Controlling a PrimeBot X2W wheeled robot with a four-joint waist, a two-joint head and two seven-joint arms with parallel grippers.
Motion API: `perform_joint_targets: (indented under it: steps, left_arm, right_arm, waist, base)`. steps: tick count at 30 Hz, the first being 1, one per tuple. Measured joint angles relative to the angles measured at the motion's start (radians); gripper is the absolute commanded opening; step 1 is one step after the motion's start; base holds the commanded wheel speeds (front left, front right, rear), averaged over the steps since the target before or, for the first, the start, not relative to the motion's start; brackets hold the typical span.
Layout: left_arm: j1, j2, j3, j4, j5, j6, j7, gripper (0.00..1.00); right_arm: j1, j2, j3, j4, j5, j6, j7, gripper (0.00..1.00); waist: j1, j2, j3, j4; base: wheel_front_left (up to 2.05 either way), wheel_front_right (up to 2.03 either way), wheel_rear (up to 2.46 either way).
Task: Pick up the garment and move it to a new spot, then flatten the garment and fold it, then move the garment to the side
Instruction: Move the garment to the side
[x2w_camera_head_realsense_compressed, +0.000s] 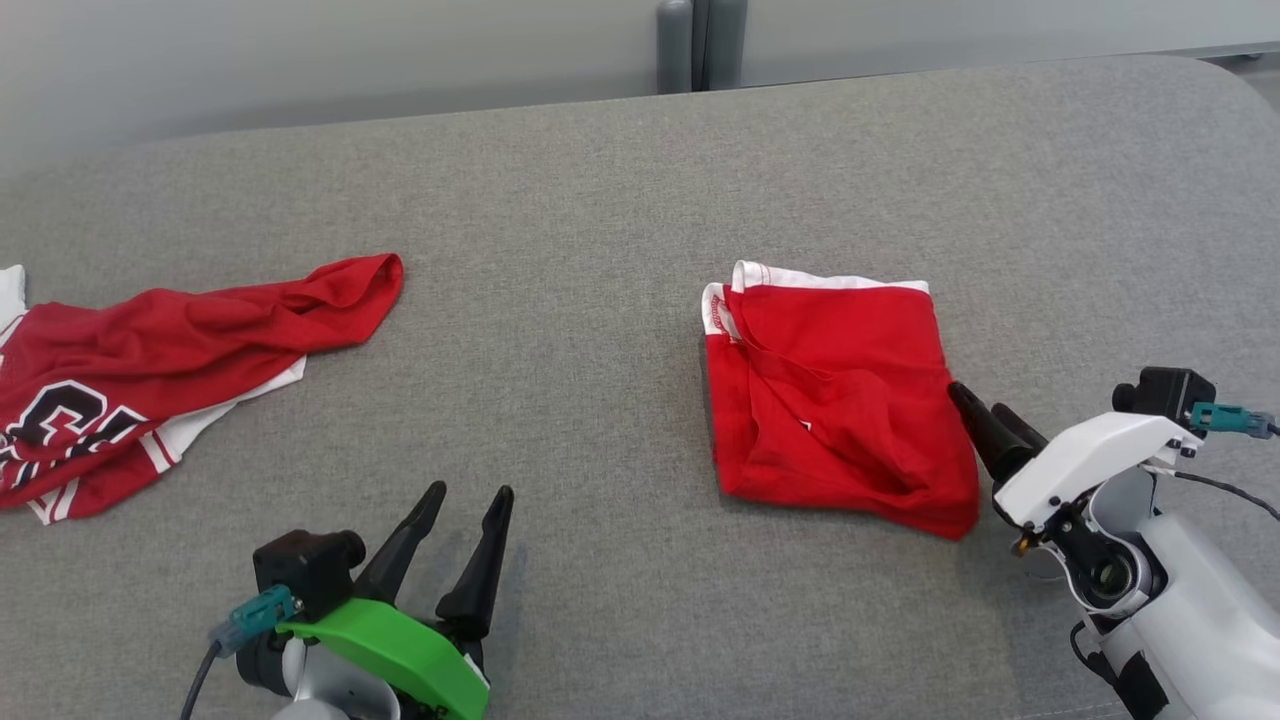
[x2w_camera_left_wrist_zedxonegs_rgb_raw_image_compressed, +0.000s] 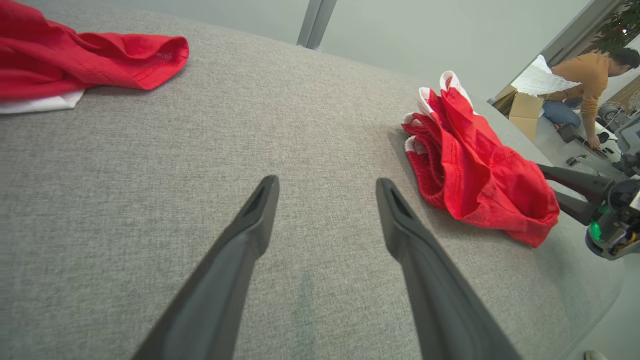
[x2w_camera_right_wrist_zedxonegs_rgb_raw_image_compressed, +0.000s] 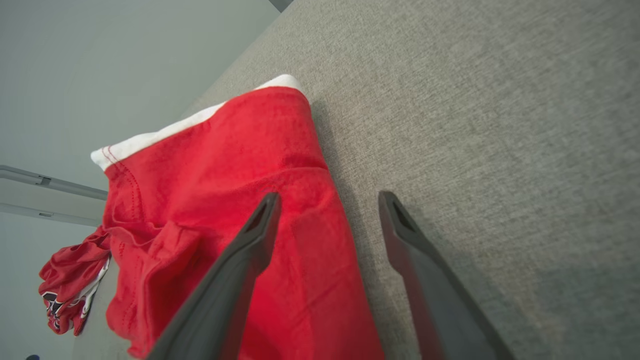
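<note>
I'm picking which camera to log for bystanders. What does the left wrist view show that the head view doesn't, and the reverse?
Left wrist view adds: a person in an orange top, bending over near a cardboard box. Head view adds: the black lettering on the red jersey and the green wrist cover. Shared: the folded red garment, the jersey's sleeve, the grey surface, the open left end effector and the open right end effector at the garment's edge.
</note>
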Motion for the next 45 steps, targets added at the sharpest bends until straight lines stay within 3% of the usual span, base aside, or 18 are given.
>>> perform_joint_targets:
  steps: [9, 10, 11, 13, 14, 21, 30, 38, 45]
  left_arm:
    - [-0.002, -0.003, -0.02, 0.004, 0.0, -0.006, 0.01, 1.0]
    - [-0.003, -0.005, -0.023, 0.004, 0.0, -0.009, 0.013, 1.0]
    - [-0.003, -0.009, -0.023, 0.005, 0.0, -0.009, 0.013, 1.0]
    - [-0.004, -0.013, -0.022, 0.01, 0.0, -0.009, 0.013, 1.0]
    - [-0.004, -0.014, -0.021, 0.014, 0.0, -0.009, 0.012, 1.0]
    - [-0.004, -0.016, -0.001, 0.026, 0.0, -0.009, 0.007, 1.0]
    - [0.0, -0.017, 0.007, 0.027, -0.003, -0.007, -0.01, 1.0]
    - [0.0, -0.021, 0.005, 0.027, -0.003, -0.007, -0.01, 1.0]
    - [0.0, -0.02, 0.001, 0.019, -0.003, -0.007, -0.01, 1.0]
  right_arm:
    - [-0.027, 0.028, -0.021, 0.083, 0.049, 0.008, 0.026, 1.0]
    - [-0.028, 0.034, -0.023, 0.089, 0.061, 0.014, 0.03, 0.9]
    - [-0.031, 0.04, -0.023, 0.092, 0.068, 0.016, 0.032, 0.52]
    - [-0.037, 0.045, -0.018, 0.095, 0.071, 0.029, 0.034, 0.07]
    - [-0.039, 0.045, -0.014, 0.095, 0.071, 0.035, 0.036, 0.0]
    - [-0.079, 0.023, 0.04, 0.033, 0.029, 0.065, 0.041, 0.0]
    - [-0.113, 0.004, 0.119, -0.101, -0.003, 0.076, 0.05, 0.0]
    - [-0.113, -0.049, 0.122, -0.142, -0.02, 0.076, 0.05, 0.02]
    - [-0.106, -0.124, 0.116, -0.085, -0.021, 0.076, 0.104, 0.01]
  waist:
    - [0.0, 0.0, -0.002, 0.029]
    - [0.0, 0.0, -0.002, 0.033]
    - [0.0, 0.0, -0.003, 0.037]
    - [0.0, 0.0, -0.005, 0.045]
    - [0.0, 0.0, -0.006, 0.049]
    - [0.0, 0.0, -0.024, 0.061]
    - [0.0, 0.0, -0.035, 0.046]
    - [0.0, 0.0, -0.038, 0.041]
    - [0.0, 0.0, -0.029, 0.044]
  base:
    - [0.0, 0.0, 0.0]
    - [0.0, 0.0, 0.0]
    - [0.0, 0.0, 0.0]
    - [0.0, 0.0, 0.0]
    - [0.0, 0.0, 0.0]
    - [0.0, 0.0, 0.0]
    - [0.0, 0.0, 0.0]
    - [0.0, 0.0, 0.0]
    - [0.0, 0.0, 0.0]
